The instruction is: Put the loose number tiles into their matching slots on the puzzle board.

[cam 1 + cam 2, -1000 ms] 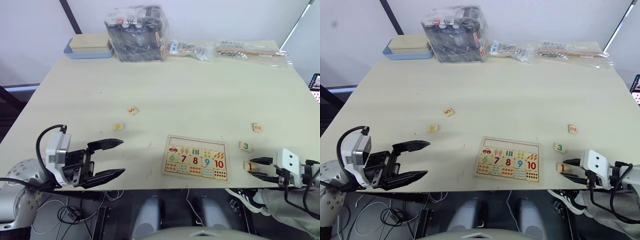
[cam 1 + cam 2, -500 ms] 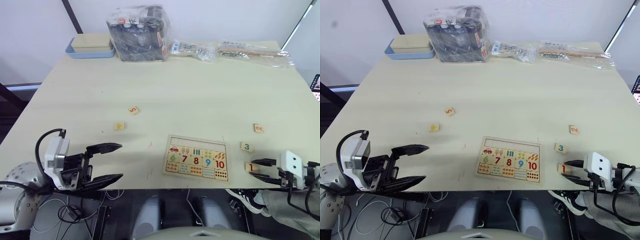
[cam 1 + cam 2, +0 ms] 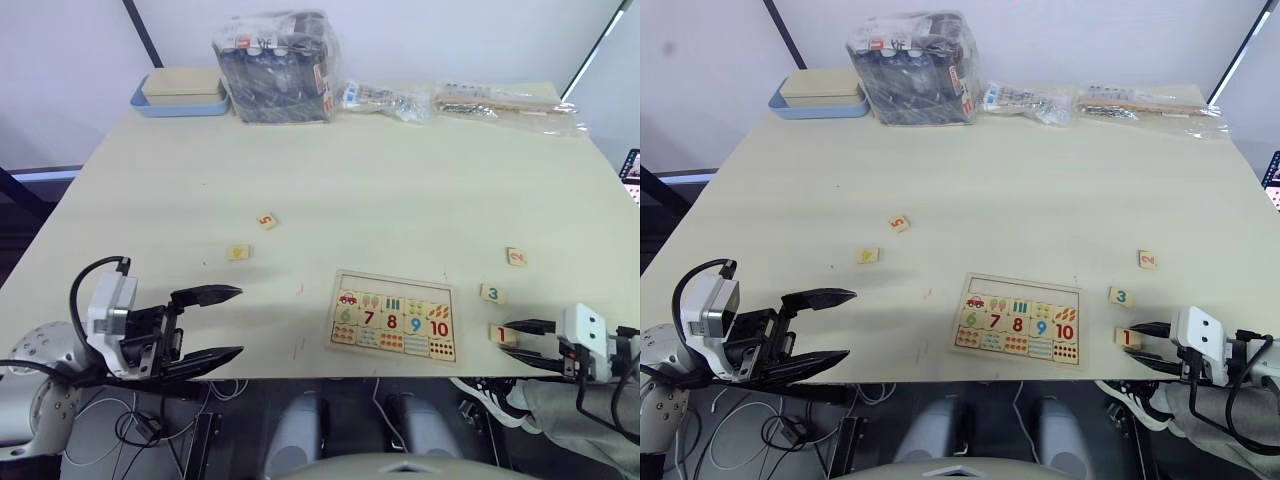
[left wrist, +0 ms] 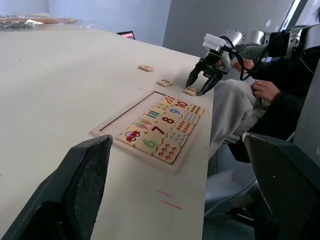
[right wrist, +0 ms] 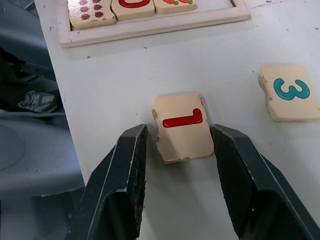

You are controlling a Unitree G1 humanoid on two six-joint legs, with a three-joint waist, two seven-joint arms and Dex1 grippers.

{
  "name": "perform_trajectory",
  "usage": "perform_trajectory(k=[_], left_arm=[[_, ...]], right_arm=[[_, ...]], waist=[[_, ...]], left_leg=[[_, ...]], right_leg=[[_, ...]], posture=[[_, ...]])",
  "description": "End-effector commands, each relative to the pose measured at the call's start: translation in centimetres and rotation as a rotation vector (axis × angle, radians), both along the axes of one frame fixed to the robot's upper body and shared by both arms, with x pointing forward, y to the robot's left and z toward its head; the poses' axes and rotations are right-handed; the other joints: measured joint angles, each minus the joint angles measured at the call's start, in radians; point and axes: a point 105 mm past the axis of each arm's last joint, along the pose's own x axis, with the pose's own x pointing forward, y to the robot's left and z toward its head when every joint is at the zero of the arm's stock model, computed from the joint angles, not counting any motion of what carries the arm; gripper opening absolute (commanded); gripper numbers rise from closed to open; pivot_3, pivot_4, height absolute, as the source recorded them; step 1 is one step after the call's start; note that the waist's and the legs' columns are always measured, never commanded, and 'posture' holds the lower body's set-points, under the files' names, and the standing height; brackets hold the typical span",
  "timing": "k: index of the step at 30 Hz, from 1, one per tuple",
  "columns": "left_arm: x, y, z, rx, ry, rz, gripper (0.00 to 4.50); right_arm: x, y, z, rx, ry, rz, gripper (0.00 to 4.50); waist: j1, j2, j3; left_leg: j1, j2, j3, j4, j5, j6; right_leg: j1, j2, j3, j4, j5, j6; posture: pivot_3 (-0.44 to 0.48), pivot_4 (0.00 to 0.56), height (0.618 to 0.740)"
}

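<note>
I count five loose number tiles on the counter. The tile 1 lies flat near the front right edge, just right of the puzzle board. My right pincer sits over it with its two fingers spread a little wider than the tile, one finger on each side of it; from the wrist view I see a thin gap on both sides, so nothing is gripped. The tile 3 is just beyond tile 1, and the tile 2 lies a little farther back still. Over on the left half, the tile 5 and a tile with a yellow digit that I cannot read lie near each other, well apart from the board.

The board lies flat near the front edge, roughly central. Its top row is one long bare strip where the slots are; below it I see one row of five counting pictures, one row of numbers 6 to 10, and one more row of five pictures.

My left pincer hovers over the front left edge with its two fingers wide apart, holding nothing.

At the back edge I count four things: one blue tray with a beige box, one dark bundle wrapped in plastic, and two clear bags.
</note>
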Motion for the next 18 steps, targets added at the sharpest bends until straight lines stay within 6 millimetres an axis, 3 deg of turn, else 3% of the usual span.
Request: perform_trajectory(k=[1,6,9,15,18], left_arm=[[-0.2,-0.1,0.2,-0.002,-0.020,-0.015,4.50],[-0.2,-0.1,0.1,-0.003,-0.022,-0.011,4.50],[-0.3,-0.1,0.1,-0.003,-0.023,-0.005,4.50],[-0.5,0.2,0.1,-0.005,-0.031,0.024,4.50],[-0.6,0.3,0.1,-0.004,-0.035,0.036,4.50]], right_arm=[[-0.4,-0.6,-1.1,-0.007,0.045,-0.026,0.86],[0.2,-0.2,-0.2,-0.007,0.021,-0.013,0.83],[0.9,0.7,1.8,-0.002,-0.006,0.014,0.83],[1.1,7.1,8.5,-0.005,-0.001,0.176,0.83],[1.4,9.9,10.3,-0.159,0.016,0.192,0.83]], waist=[[-0.001,-0.002,-0.001],[0.000,-0.004,-0.003],[0.000,-0.003,-0.002],[-0.004,0.006,0.001],[-0.003,0.008,0.002]], left_leg=[[0.000,0.000,0.000,0.000,0.000,0.000],[0.001,0.000,0.000,0.000,0.000,0.000],[0.001,0.000,0.000,0.000,0.000,0.000],[0.000,0.001,0.001,-0.001,0.000,0.000],[0.000,0.001,0.000,0.000,0.000,0.000]], right_leg=[[0.000,0.000,0.000,0.000,0.000,0.000],[0.001,0.000,0.000,0.000,0.000,0.000],[0.001,0.000,0.000,0.000,0.000,0.000],[-0.001,0.000,0.001,0.001,0.000,0.000],[-0.002,0.000,0.001,0.001,0.000,0.000]], posture=[[0.000,0.150,0.740],[0.000,0.150,0.740],[0.000,0.150,0.740],[0.000,0.150,0.740],[0.000,0.150,0.740]])
